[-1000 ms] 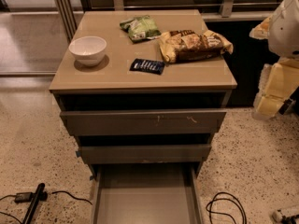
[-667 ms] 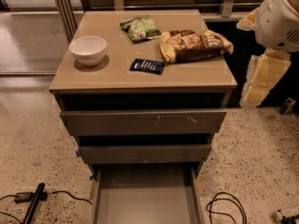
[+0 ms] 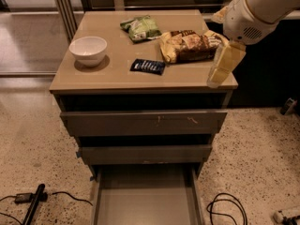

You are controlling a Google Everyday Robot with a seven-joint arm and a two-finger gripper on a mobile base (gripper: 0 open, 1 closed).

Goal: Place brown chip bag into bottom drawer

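- While the cabinet (image 3: 140, 81) stands just where it did a moment ago, on a speckled stone floor (image 3: 267, 144), its tan top and the flat fronts of its two upper drawers face the camera, with a dark gap above each front.
- The white arm (image 3: 260, 8) has swung in from the right edge of the view and now reaches over the cabinet's right edge.
- The bottom drawer (image 3: 145, 205) is pulled out toward the camera, its flat grey floor showing.
- The brown chip bag (image 3: 190, 46) lies flat on the right half of the top, unmoved.
- The pale yellow gripper (image 3: 224, 65) hangs from the arm near the top's right front corner, just in front of the bag's right end. Earlier it hung beside the cabinet, off the top. It is open.
- A white bowl (image 3: 88, 50) sits on the left, unmoved.
- A green bag (image 3: 139, 27) lies at the rear centre.
- A dark blue packet (image 3: 147, 66) lies between the bowl and the chip bag, nearer the front.
- A black cable (image 3: 225, 210) coils on the floor right of the drawer.
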